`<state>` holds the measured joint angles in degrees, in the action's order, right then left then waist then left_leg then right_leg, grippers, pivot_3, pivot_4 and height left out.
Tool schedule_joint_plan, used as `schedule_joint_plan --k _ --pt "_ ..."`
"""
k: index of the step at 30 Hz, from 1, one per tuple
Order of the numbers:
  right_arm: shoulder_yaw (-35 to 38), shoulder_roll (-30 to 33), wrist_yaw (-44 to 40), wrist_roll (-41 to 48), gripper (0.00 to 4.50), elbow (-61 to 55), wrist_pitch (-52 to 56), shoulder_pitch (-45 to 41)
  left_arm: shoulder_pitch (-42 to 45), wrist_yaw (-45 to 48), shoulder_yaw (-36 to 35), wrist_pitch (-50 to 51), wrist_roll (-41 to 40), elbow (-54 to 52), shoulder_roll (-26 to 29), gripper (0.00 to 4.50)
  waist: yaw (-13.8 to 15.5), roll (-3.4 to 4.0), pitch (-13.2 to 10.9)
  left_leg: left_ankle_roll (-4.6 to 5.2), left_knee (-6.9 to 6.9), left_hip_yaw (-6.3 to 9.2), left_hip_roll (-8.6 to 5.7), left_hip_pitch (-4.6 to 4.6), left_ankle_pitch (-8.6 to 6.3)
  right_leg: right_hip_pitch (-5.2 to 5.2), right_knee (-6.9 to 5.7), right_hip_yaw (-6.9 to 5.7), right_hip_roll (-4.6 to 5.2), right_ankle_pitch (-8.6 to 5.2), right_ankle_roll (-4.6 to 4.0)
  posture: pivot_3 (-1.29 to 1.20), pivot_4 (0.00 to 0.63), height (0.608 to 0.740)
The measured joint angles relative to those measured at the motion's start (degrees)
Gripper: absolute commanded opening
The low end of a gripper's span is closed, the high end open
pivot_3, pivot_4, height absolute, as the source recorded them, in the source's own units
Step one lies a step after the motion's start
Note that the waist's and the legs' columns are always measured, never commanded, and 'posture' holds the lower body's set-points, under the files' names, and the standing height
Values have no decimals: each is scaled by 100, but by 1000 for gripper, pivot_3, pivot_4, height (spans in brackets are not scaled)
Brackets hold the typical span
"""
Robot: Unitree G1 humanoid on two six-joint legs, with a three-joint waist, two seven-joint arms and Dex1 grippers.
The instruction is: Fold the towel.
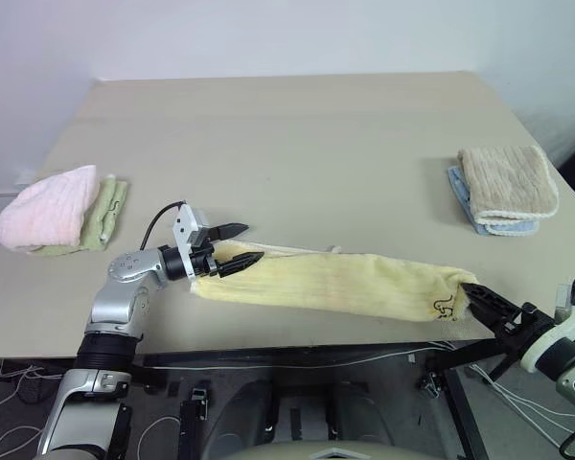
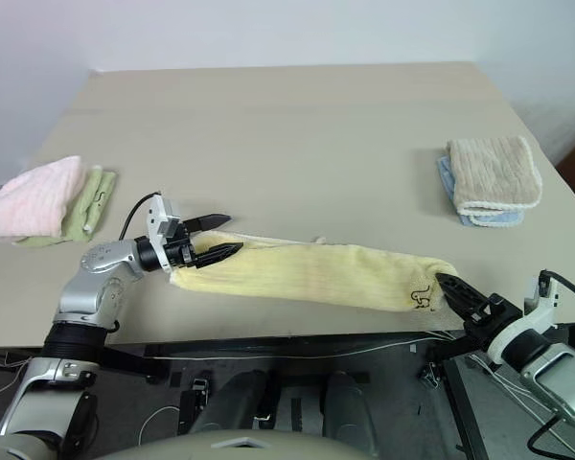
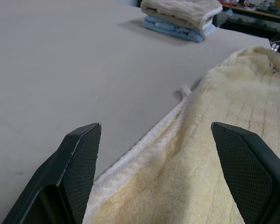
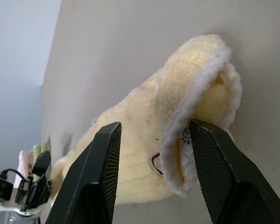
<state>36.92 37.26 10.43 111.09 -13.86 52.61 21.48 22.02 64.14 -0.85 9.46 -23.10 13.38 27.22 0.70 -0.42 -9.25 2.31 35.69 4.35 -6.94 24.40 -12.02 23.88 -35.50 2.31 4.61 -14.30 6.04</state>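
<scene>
Towel (image 1: 335,283), long, pale yellow terry cloth with a small dark logo near its right end, lies stretched along the near edge of the beige tabletop (image 1: 297,144), already doubled lengthwise. It looks light, soft and limp, likely to sag and bunch when lifted, so the doubled end corners seem the best places to pinch both layers together. The right gripper (image 1: 487,304) has its black fingers parted and released at the logo end, grasping nothing. The left gripper (image 1: 232,246) stands wide, fingers straddling the opposite end without clamping. Farther back, a pink fluffy towel (image 1: 50,208) on green cloth sits left, and a beige ribbed folded towel (image 1: 508,182) on blue cloth sits right.
</scene>
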Motion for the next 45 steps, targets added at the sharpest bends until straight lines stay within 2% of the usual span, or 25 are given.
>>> schedule_joint_plan --k 8,19,22,27,28,36,41,45 --pt "-2 309 15 -144 2394 89 -70 238 -1 0 -2 -6 3 0 28 3962 2 0 0 1 0 0 0 0 0 0 0 0 0 0 0 0 150 740" --pt "49 595 -609 -649 2394 293 90 420 -1 2 -2 -42 5 1 31 3962 2 0 0 2 0 0 0 0 1 -1 2 0 0 0 0 0 150 740" --pt "40 592 -699 -723 1837 286 118 440 -1 1 -2 -44 5 1 31 3962 3 0 0 1 0 0 0 1 1 -1 2 0 0 0 0 0 150 740" --pt "35 531 -700 -867 216 324 60 281 0 -2 -2 -46 5 1 28 3962 0 0 0 0 0 0 0 0 0 -1 2 0 0 0 0 0 150 740" --pt "35 528 -700 -886 23 353 51 248 0 -2 -1 -46 5 1 28 3962 2 0 0 0 0 0 0 0 0 -1 2 0 0 0 0 0 150 740" --pt "230 539 -697 -554 23 477 131 309 1 -2 -1 -48 6 6 29 3962 13 5 1 1 -1 0 0 2 1 0 3 0 1 0 0 0 150 740" --pt "865 1070 -1040 -39 23 568 565 863 11 -1 0 -48 6 21 26 3962 1 5 0 2 0 0 0 3 1 -2 6 0 1 -1 1 0 150 740" --pt "1208 1452 -1520 -94 23 867 947 1151 53 0 1 -59 11 137 -9 3962 0 4 0 1 0 0 2 1 0 -8 9 -2 1 -1 0 0 150 740"
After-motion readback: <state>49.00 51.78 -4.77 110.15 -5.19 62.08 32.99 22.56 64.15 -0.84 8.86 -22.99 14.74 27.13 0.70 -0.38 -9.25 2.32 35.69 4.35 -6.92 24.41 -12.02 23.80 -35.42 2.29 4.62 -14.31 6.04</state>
